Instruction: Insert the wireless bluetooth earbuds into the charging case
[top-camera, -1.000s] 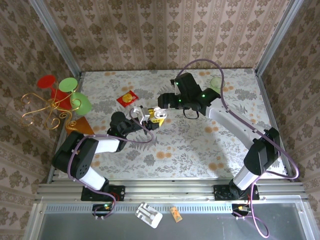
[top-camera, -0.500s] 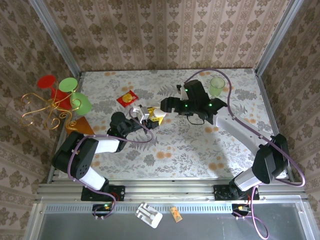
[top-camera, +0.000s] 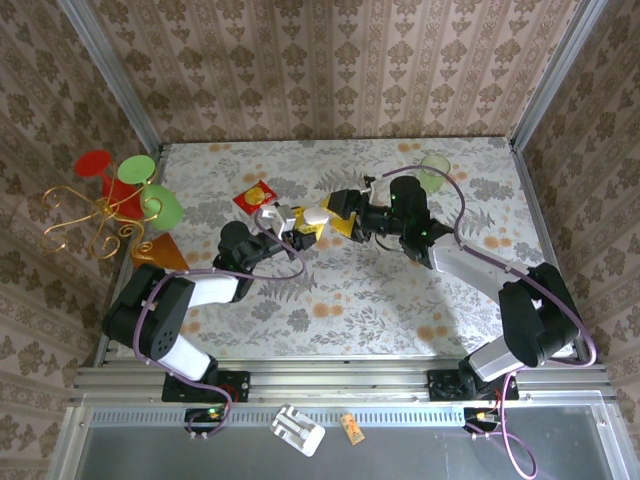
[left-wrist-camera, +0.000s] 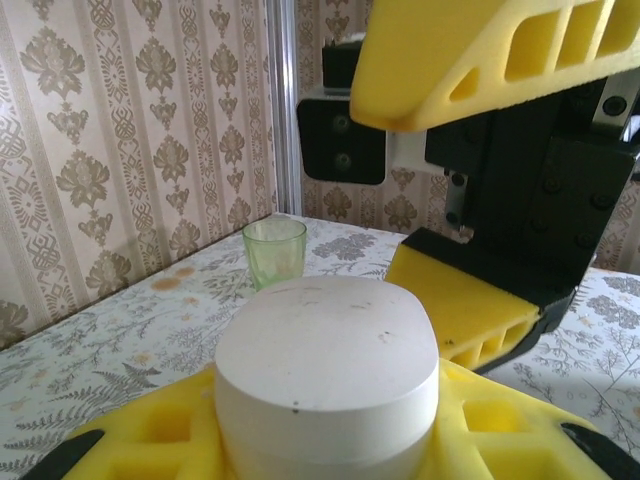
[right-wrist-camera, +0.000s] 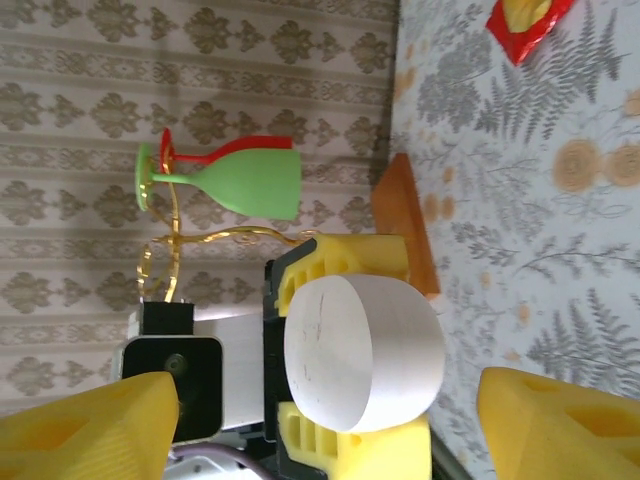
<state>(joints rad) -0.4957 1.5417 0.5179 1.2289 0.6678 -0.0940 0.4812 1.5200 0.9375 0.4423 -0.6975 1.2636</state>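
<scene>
Charging case (top-camera: 316, 214): white rounded puck, lid down, held up off the table (top-camera: 400, 290), a little left of mid-table. Its broad flat face is turned mostly upward.
Left gripper (top-camera: 303, 222): clamped on the case, 2 yellow fingers (left-wrist-camera: 150, 430) pressed to its sides. The case sits low and central in the left wrist view (left-wrist-camera: 328, 380).
Right gripper (top-camera: 340, 213): jaws spread wide, nothing held, just beside the case on its right. 1 finger (left-wrist-camera: 470, 60) hangs above the case with a clear gap. The other lies low behind it; contact there cannot be told.
Green cup (top-camera: 434, 172): upright near the far right corner, well apart from both grippers (left-wrist-camera: 274, 252).
Red packet (top-camera: 255, 194): flat on the table, near the left gripper on its far side.
Orange wedge (top-camera: 158, 252): at the table's left edge.
Green goblet (right-wrist-camera: 240, 185): on a gold wire stand past the left edge.
</scene>
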